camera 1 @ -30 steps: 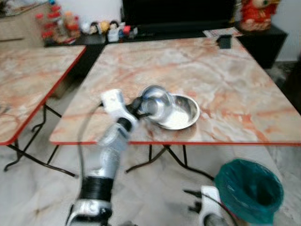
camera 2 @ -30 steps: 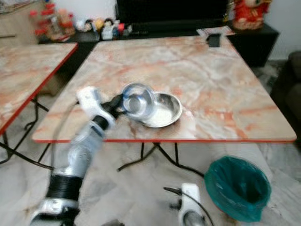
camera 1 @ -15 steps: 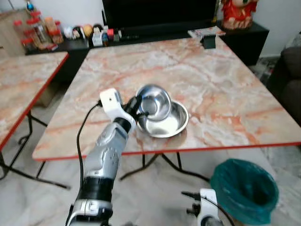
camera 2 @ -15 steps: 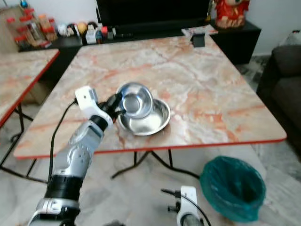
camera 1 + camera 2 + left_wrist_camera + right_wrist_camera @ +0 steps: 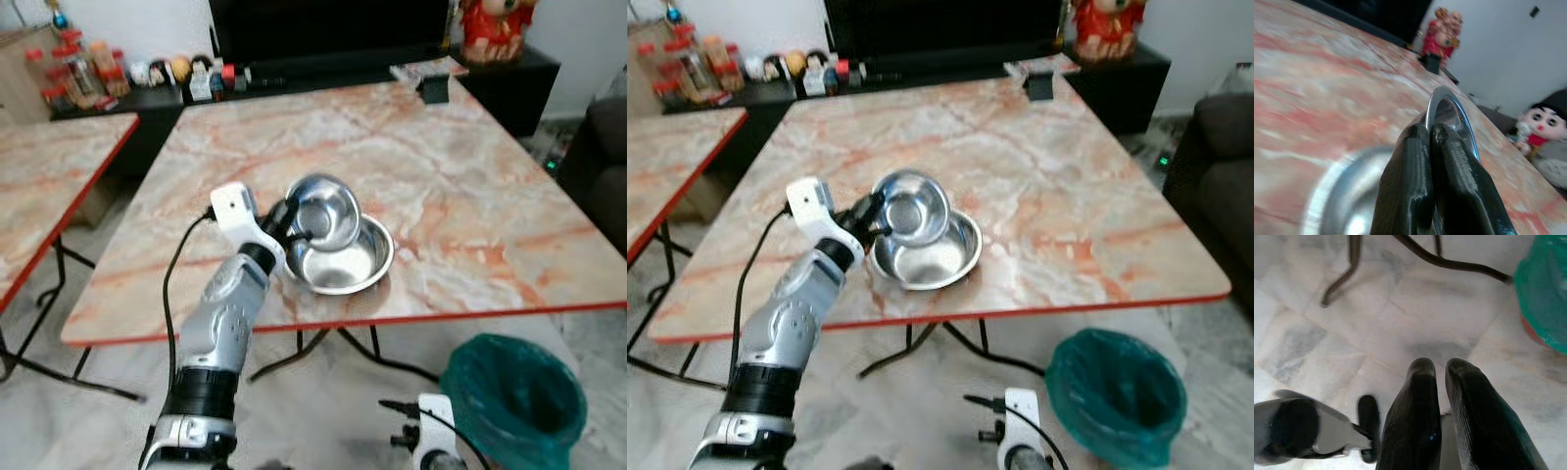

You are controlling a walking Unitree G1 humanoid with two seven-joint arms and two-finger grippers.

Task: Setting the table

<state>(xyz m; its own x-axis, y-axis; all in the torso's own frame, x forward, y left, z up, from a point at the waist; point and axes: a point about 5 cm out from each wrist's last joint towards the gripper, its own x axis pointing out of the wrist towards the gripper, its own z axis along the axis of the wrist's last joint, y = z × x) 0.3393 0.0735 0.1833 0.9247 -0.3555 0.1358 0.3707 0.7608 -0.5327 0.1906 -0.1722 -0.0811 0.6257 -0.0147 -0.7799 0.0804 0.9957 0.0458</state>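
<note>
A small steel bowl (image 5: 324, 210) hangs tilted above a larger steel bowl (image 5: 349, 262) that rests on the marble table (image 5: 441, 166) near its front edge. My left gripper (image 5: 295, 227) is shut on the small bowl's rim, on its left side. In the left wrist view the two black fingers (image 5: 1420, 166) pinch the thin rim (image 5: 1449, 105), with the big bowl (image 5: 1342, 196) below. My right gripper (image 5: 1437, 377) hangs low beside my body over the floor, fingers together and empty.
A green-lined bin (image 5: 514, 397) stands on the floor at the front right. A second marble table (image 5: 49, 186) is at the left. Behind the table a dark cabinet (image 5: 323, 64) carries jars and figurines. A small dark object (image 5: 434, 88) sits at the table's far edge.
The camera has shifted slightly; the table sits a little lower in view. My left gripper still holds the small bowl over the large one in much the same place.
</note>
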